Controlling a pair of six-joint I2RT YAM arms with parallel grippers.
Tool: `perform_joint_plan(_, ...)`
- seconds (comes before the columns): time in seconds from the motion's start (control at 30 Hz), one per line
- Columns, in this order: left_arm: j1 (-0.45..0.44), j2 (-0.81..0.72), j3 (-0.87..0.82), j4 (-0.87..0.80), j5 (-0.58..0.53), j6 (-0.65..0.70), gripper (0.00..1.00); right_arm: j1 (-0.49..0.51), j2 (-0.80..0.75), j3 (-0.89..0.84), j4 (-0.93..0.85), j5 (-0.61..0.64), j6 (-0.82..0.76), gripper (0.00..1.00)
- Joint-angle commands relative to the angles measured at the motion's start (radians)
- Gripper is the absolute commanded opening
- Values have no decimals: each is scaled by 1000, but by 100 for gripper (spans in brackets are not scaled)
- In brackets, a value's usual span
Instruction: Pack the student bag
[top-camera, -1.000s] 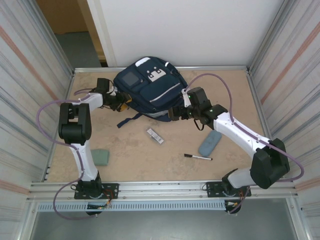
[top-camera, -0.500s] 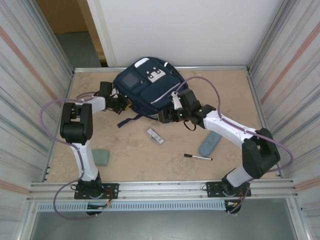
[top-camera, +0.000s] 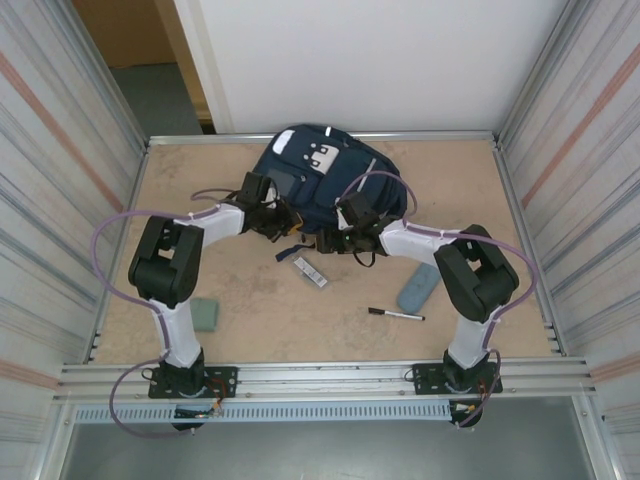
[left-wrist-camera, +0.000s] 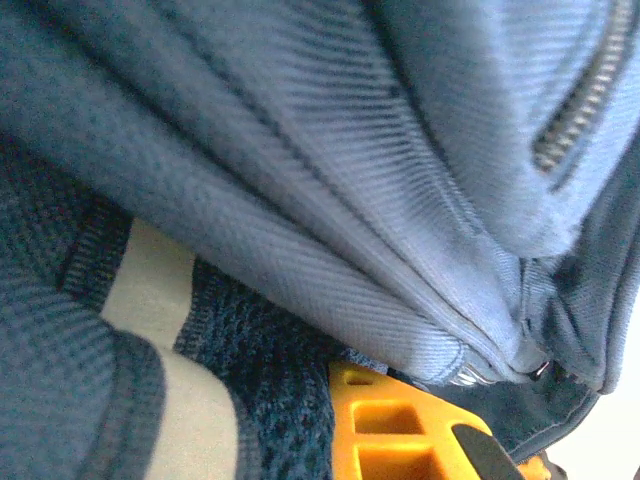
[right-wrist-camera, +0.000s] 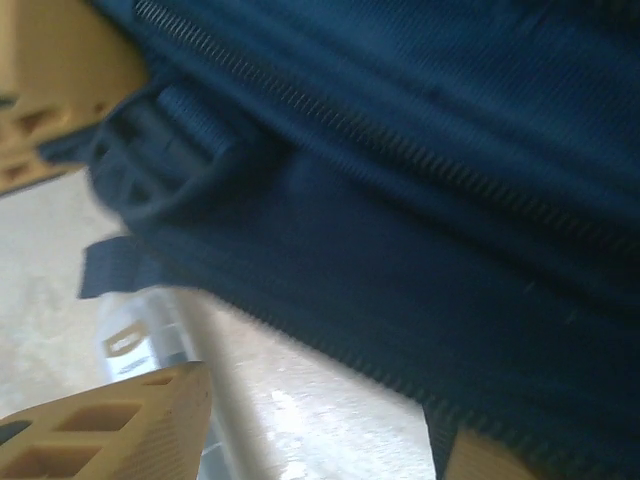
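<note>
Tan tabletop (top-camera: 260, 300), navy white-patched student bag (top-camera: 330, 180)

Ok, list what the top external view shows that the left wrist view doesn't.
Top external: the left arm and right arm, plus a pen, a grey case, a green block and a striped white item on the table. Left wrist: a zip up close, the fabric's weave, and an orange finger below a fold. Both: the bag.
</note>
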Motion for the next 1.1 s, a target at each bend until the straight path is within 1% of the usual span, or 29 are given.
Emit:
perform_joint_plan(0.0, -18, -67, -59, 82, 75, -126, 0, 9, -42, -23, 58, 47, -122, 58)
perform_joint_plan(0.07, -35, -92, -93, 152, 84, -204, 0, 32, -97, -95, 140, 0, -199, 64)
perform_joint_plan(0.1, -46, -109, -97, 161, 81, -219, 0, 43, -127, -134, 199, -27, -227, 65)
perform_joint_plan(0.13, -61, -126, -88, 157, 76, -223, 0, 64, -161, -179, 254, -19, -247, 65)
perform_joint_plan(0.27, -103, -162, -26, 94, 82, -211, 0, 170, -218, -318, 453, 155, -299, 64)
perform_joint_plan(0.33, -120, -176, -27, 94, 67, -220, 0, 186, -209, -362, 554, 225, -309, 68)
perform_joint_plan(0.4, -127, -175, -29, 88, 46, -219, 0, 183, -176, -351, 577, 282, -292, 71)
perform_joint_plan(0.47, -125, -157, -33, 94, 69, -237, 0, 186, -134, -312, 549, 336, -262, 73)
perform_joint_plan(0.53, -127, -148, -50, 140, 96, -264, 0, 188, -98, -288, 545, 397, -232, 72)
perform_joint_plan(0.6, -135, -146, -64, 162, 91, -283, 0, 193, -76, -268, 546, 458, -217, 72)
perform_joint_plan(0.7, -138, -139, -56, 160, 109, -284, 0, 199, -55, -253, 575, 510, -179, 63)
perform_joint_plan(0.73, -138, -140, -55, 160, 113, -287, 0, 204, -40, -238, 573, 540, -168, 59)
perform_joint_plan(0.8, -144, -153, -63, 159, 96, -287, 0, 211, -18, -203, 536, 617, -143, 55)
perform_joint_plan(0.83, -146, -160, -67, 154, 80, -288, 0, 210, -14, -196, 528, 624, -131, 52)
perform_joint_plan(0.87, -146, -162, -69, 150, 74, -285, 0, 210, -18, -199, 532, 622, -126, 46)
perform_joint_plan(0.97, -144, -166, -82, 159, 67, -291, 0, 211, -32, -243, 604, 559, -132, 28)
perform_joint_plan(1.03, -144, -169, -93, 179, 59, -303, 0, 212, -41, -273, 631, 520, -154, 10)
perform_joint_plan(1.07, -143, -168, -91, 175, 54, -302, 0, 211, -49, -284, 630, 506, -164, 5)
